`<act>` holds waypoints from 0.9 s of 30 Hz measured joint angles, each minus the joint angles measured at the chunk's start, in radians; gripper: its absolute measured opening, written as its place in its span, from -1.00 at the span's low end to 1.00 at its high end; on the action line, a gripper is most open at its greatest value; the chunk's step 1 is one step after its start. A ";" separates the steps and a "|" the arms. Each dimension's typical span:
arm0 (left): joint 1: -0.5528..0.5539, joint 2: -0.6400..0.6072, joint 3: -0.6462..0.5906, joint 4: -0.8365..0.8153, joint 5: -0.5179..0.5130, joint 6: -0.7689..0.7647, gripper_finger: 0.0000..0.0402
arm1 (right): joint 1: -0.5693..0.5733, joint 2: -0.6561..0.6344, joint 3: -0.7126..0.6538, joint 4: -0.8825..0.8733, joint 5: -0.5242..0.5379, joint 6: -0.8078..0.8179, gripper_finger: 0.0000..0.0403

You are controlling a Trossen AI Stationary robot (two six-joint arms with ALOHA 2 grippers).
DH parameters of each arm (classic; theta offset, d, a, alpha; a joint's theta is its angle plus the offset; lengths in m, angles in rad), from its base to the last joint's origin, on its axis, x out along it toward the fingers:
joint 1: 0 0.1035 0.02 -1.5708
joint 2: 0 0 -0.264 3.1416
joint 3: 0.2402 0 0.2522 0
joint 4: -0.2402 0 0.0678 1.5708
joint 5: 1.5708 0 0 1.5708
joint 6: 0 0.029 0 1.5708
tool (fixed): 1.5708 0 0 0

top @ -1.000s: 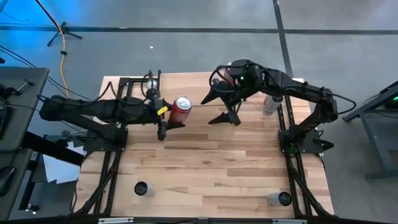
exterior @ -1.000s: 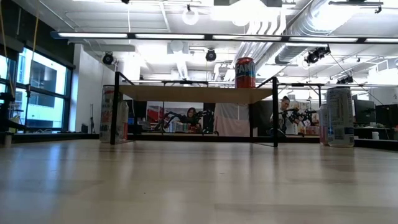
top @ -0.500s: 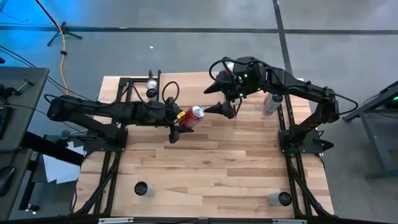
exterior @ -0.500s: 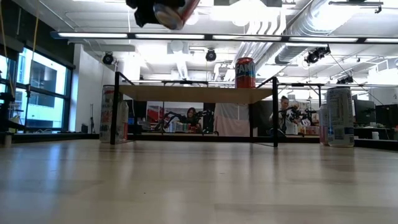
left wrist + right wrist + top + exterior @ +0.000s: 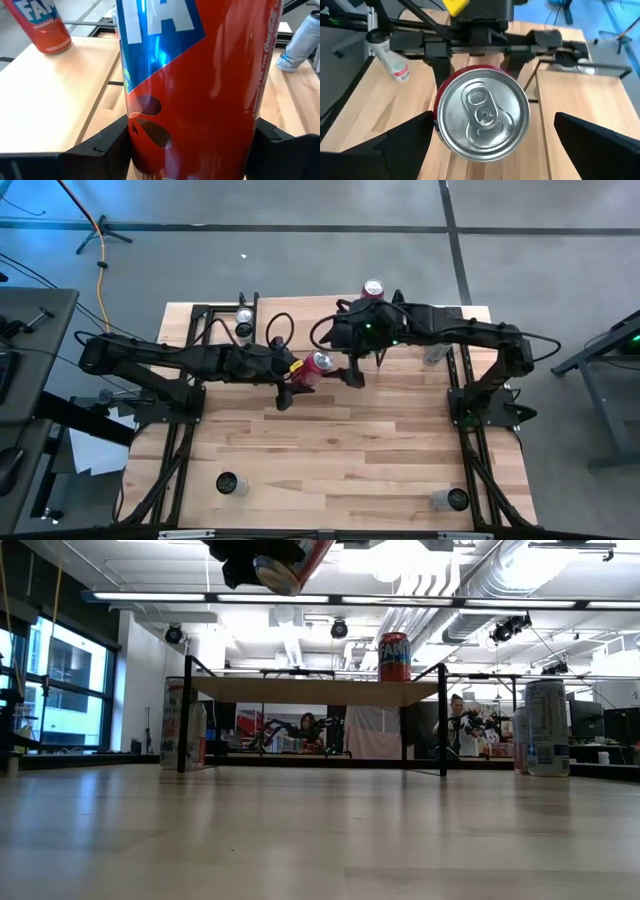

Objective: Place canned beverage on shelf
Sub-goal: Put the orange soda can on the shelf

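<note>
Glossy red cylindrical can [image 5: 317,366] gripped in left tool [image 5: 296,376], above wooden table [image 5: 330,470].

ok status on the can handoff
Left gripper shut on red can, aloft. Right gripper open at its top. Shelf already holds one can.

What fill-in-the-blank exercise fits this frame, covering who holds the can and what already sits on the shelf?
1. The red can is held by the ____ gripper.
2. The right gripper faces the held can's top with its fingers ____.
3. The can standing on the shelf is coloured ____.
4. In the low view the held can hangs ____ the shelf top.

Missing words: left; open; red; above
</note>
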 joint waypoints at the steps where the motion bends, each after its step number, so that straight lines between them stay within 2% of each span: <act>1: 0.000 0.000 0.000 0.001 0.000 0.001 0.15 | -0.004 0.003 0.000 -0.004 0.002 0.006 0.98; 13: 0.000 0.000 0.000 -0.001 -0.004 0.020 0.15 | -0.004 0.045 -0.001 0.016 -0.062 0.087 0.95; 17: 0.000 0.000 0.001 0.000 -0.006 0.020 0.15 | -0.004 0.058 -0.001 0.047 -0.087 0.134 0.81; 23: 0.000 0.000 0.000 -0.009 -0.006 0.016 0.15 | -0.004 0.078 -0.001 0.067 -0.101 0.150 0.45; 27: 0.000 0.000 0.000 -0.011 -0.005 0.015 0.15 | -0.004 0.078 -0.001 0.064 -0.100 0.151 0.42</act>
